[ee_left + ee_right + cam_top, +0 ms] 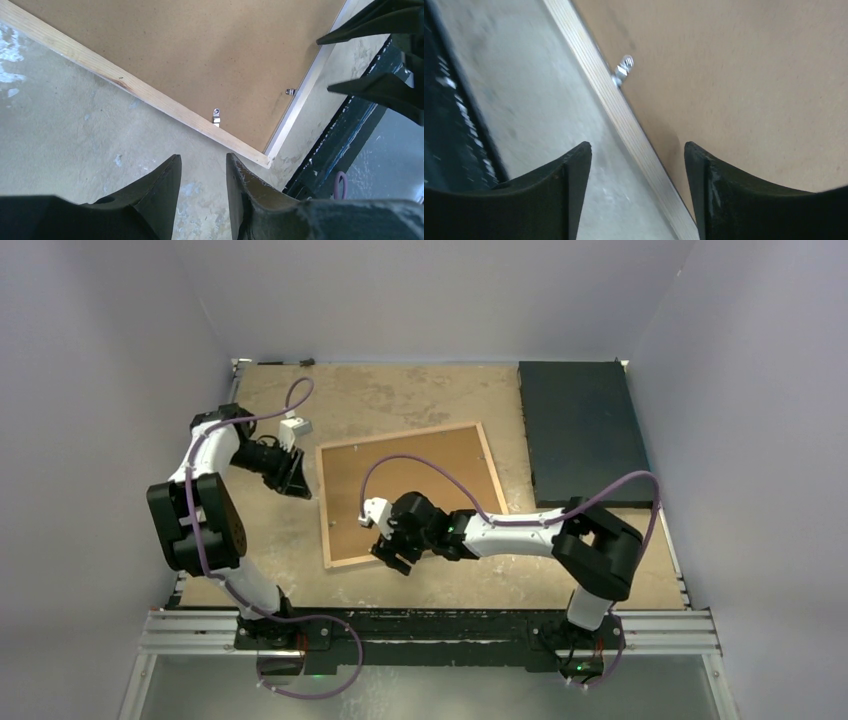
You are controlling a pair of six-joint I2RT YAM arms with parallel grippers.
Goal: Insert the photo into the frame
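Note:
The frame (323,506) lies face down on the table, its light wood back up, with a plain brown backing board (420,470) filling it. The photo is hidden from every view. My left gripper (297,480) hovers just off the frame's left rail (150,97); it is open (203,159) with only bare table between its fingers. My right gripper (392,558) is at the frame's near edge, open (636,147), and the rail (614,100) runs between its fingers, one over the board (749,75) and one over the table.
A black rectangular mat (583,430) lies at the back right of the table. Small metal clips (216,116) sit along the frame's inner edge, one close to my right fingers (624,67). The table's dark front rail (340,145) runs just beyond the frame's near corner.

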